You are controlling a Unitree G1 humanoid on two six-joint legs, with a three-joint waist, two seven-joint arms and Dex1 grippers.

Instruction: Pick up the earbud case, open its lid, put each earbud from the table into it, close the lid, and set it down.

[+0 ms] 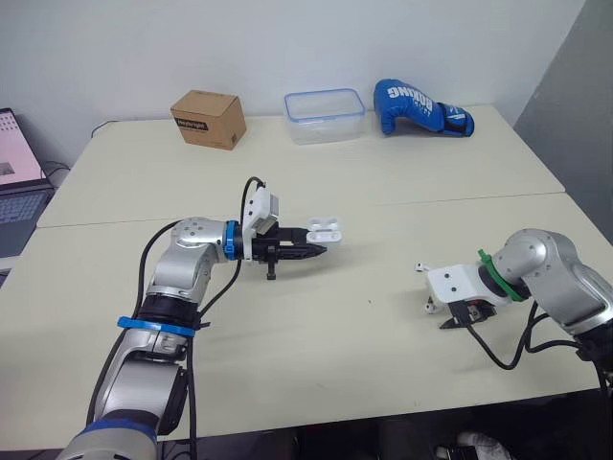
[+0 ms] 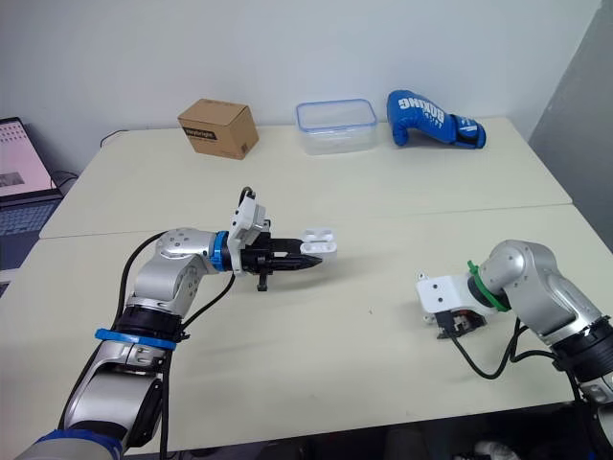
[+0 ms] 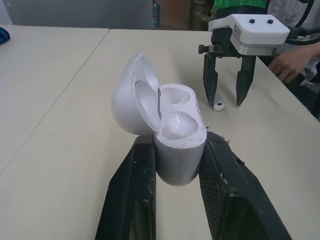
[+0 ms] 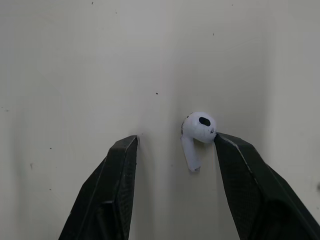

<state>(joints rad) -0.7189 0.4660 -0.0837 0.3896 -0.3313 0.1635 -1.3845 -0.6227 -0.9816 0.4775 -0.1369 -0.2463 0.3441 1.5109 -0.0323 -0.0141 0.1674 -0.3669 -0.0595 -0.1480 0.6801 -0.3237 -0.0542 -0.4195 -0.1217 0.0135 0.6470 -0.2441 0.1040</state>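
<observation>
My left gripper (image 1: 316, 249) is shut on the white earbud case (image 3: 175, 145), holding it just above the middle of the table (image 1: 383, 192). The case (image 1: 326, 230) has its lid swung open, and both wells inside look empty. Over at the right, my right gripper (image 1: 460, 316) points down at the tabletop and stands open. A white earbud (image 4: 197, 130) lies on the table between its fingers, touching one fingertip (image 4: 222, 142). The left wrist view also shows that earbud (image 3: 218, 105) under the right gripper (image 3: 223, 100).
A cardboard box (image 1: 208, 118), a clear plastic container (image 1: 324, 115) and a blue boxing glove (image 1: 420, 107) line the far edge. A laptop (image 1: 17, 182) sits off the left side. A person's hand (image 3: 290, 62) rests beyond the right gripper.
</observation>
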